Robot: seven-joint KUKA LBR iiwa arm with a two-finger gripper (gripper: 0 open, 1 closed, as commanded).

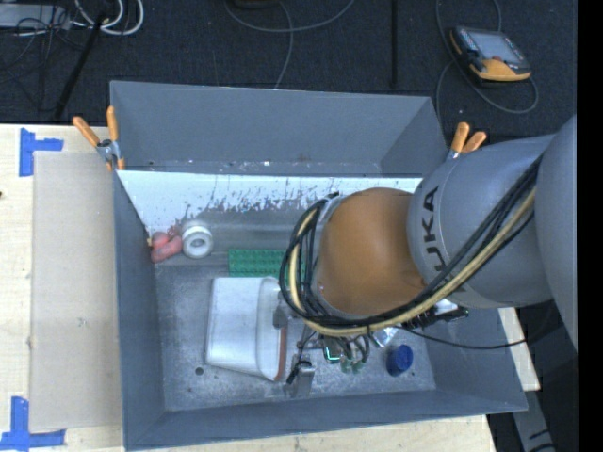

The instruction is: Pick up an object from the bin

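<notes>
Lying toward the bin's (273, 144) near wall, left of middle, the white box (237, 330) ran its longer side from the near wall toward the far wall. The gripper (300, 373) hung at the box's right edge, by its near corner, so the box lay to its left in the view. Whether its grip was spread or closed, I could not tell. A green block (252, 262) sat just behind the box, and a small blue piece (400, 359) lay to the right.
</notes>
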